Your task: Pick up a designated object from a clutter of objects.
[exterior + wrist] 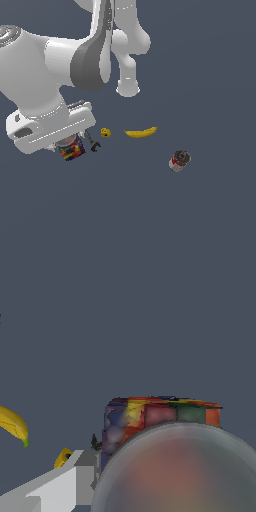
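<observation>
The designated object, a small square-cornered block of many colours, sits at the exterior view's left, directly under my hand. My gripper is down around it, and the white hand hides most of the fingers. In the wrist view the block fills the lower right of the frame, the round grey piece at its top blurred and very close. One grey finger lies against the block's side; the other finger is hidden. The rest of the clutter lies spread toward the exterior view's right.
A thin black tool lies just beside the many-coloured block. A tiny yellow block and a yellow banana lie further right. A red-and-white can with a dark top lies apart at the right. The arm's links hang above.
</observation>
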### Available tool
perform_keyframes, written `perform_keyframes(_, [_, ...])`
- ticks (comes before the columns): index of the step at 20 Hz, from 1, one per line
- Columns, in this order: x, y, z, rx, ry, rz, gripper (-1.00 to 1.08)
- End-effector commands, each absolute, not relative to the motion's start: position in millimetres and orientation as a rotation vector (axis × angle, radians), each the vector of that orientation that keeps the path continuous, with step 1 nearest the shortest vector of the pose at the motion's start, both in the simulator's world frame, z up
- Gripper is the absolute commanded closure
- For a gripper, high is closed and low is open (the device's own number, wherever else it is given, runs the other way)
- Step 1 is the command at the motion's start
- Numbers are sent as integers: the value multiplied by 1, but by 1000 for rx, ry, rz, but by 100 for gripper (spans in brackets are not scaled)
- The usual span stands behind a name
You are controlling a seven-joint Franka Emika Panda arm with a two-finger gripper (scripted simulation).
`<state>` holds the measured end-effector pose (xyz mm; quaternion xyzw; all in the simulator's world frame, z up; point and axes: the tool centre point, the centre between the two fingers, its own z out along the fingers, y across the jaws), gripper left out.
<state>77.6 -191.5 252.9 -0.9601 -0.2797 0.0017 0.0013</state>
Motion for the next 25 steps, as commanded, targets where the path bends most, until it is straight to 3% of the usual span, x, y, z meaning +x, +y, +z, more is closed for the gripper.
perform_keyframes(1, [70, -195, 285, -3015, -879, 0, 108])
perform_keyframes(14, [41, -209, 408, -3016, -879, 0, 108])
perform_keyframes(25, [37, -213, 437, -3016, -879, 0, 108])
